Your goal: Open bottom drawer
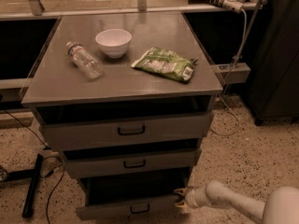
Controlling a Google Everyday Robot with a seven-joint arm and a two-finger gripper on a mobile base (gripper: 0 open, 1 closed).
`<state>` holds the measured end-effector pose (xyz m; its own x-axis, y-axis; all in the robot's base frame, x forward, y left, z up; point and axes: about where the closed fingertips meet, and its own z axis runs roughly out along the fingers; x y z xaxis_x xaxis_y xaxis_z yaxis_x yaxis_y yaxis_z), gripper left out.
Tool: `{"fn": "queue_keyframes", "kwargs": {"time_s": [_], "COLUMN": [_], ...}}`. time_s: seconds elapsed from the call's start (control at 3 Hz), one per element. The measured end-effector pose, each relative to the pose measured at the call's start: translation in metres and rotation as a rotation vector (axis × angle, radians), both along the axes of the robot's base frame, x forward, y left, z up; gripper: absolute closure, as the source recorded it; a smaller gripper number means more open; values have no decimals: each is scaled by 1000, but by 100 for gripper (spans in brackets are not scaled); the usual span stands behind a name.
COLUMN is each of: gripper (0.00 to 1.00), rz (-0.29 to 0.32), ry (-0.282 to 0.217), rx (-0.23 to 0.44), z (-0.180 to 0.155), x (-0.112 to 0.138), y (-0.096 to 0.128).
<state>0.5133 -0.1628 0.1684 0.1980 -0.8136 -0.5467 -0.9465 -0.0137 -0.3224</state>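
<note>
A speckled floor (243, 162) is spreading around a grey three-drawer cabinet (121, 85) that is standing against a dark wall unit. The gripper (180, 198) is sitting low at the right end of the bottom drawer (112, 210), touching or just beside its upper right corner; it is open and not gripping anything. The white arm (229, 200) is reaching in from the lower right corner. The bottom drawer is sticking out a little from the cabinet, showing a dark gap above its front, and its black handle (140, 209) is lying left of the gripper, apart from it. Above it the middle drawer (163, 160) and top drawer (84, 134) are showing similar dark gaps. On the cabinet top a white bowl (113, 42) is standing upright, a clear bottle (85, 60) is lying on its side to the bowl's left, and a green bag (164, 64) is lying flat to its right.
</note>
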Motion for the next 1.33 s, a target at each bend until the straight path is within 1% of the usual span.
{"fn": "queue_keyframes", "kwargs": {"time_s": [0.33,0.67,1.0,1.33], "gripper": [35,38,61,84], "rz": [11,21,23,23], "ry": [12,30,50,50], "rx": [6,13,20,20], "z": [0,-5,-9,-3], "x": [1,-9,-25,-24], "y": [2,0,-6,-6]}}
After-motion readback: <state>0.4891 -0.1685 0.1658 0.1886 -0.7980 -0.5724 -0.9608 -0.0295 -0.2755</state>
